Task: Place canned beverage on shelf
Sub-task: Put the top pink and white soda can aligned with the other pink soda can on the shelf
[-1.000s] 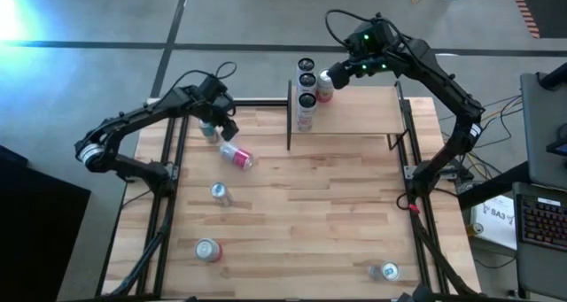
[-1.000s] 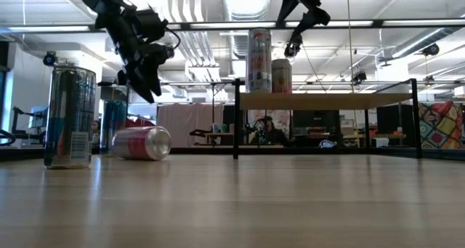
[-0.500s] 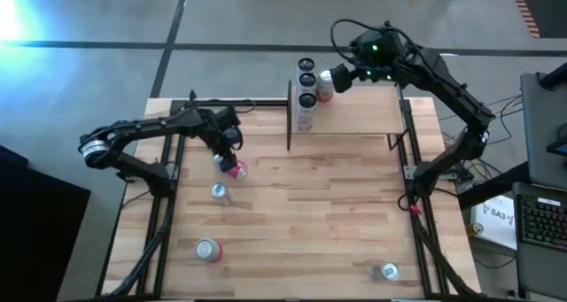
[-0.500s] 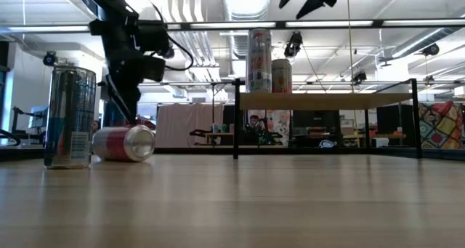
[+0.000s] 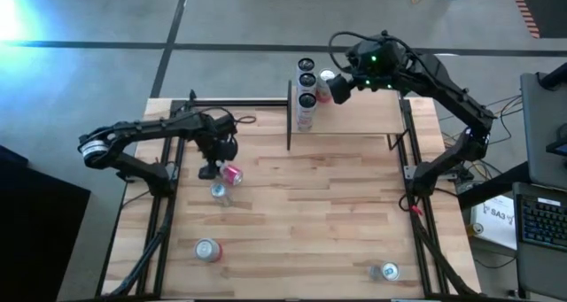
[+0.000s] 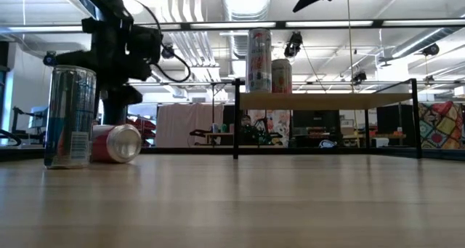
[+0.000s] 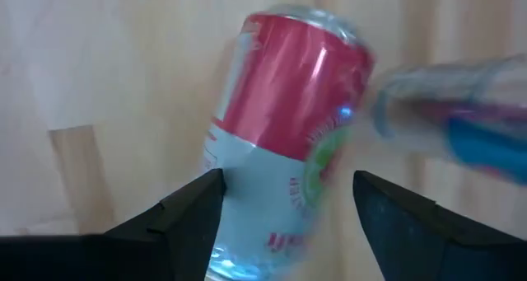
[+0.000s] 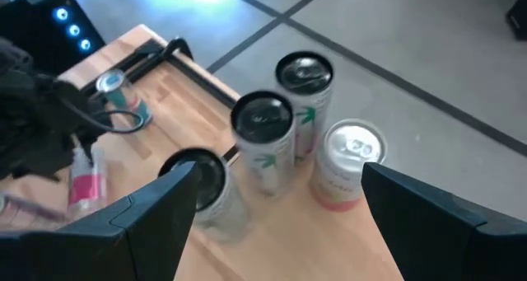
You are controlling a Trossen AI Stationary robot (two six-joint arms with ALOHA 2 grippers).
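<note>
A red-and-white can (image 5: 232, 173) lies on its side on the tabletop, left of the middle. My left gripper (image 5: 217, 166) points down over it, open. In the left wrist view its fingers (image 7: 191, 211) stand on either side of the can's white end (image 7: 272, 207). The pale wood shelf (image 5: 363, 116) at the far right carries three dark-topped cans (image 5: 306, 81) in a row and a pink-and-white can (image 5: 326, 85), all upright. My right gripper (image 5: 341, 82) hangs open above the shelf beside the pink can (image 8: 346, 170), with nothing in it. My left gripper comes at the lying can from above, its fingers across the can at the white end (image 7: 247, 190). The can rests on the table on its side. Whether either finger touches it, I cannot tell.
A tall silver-and-blue can (image 5: 219, 192) stands upright just near of the lying can, close to my left gripper. More cans stand near the front edge at left (image 5: 207, 250) and right (image 5: 384, 271). Black rods (image 5: 289, 116) frame the shelf.
My left gripper has come down and toward the near edge onto the lying can, rolling its wrist. The can has shifted a little toward the near edge and the upright silver can. My right gripper has risen above the shelf.
</note>
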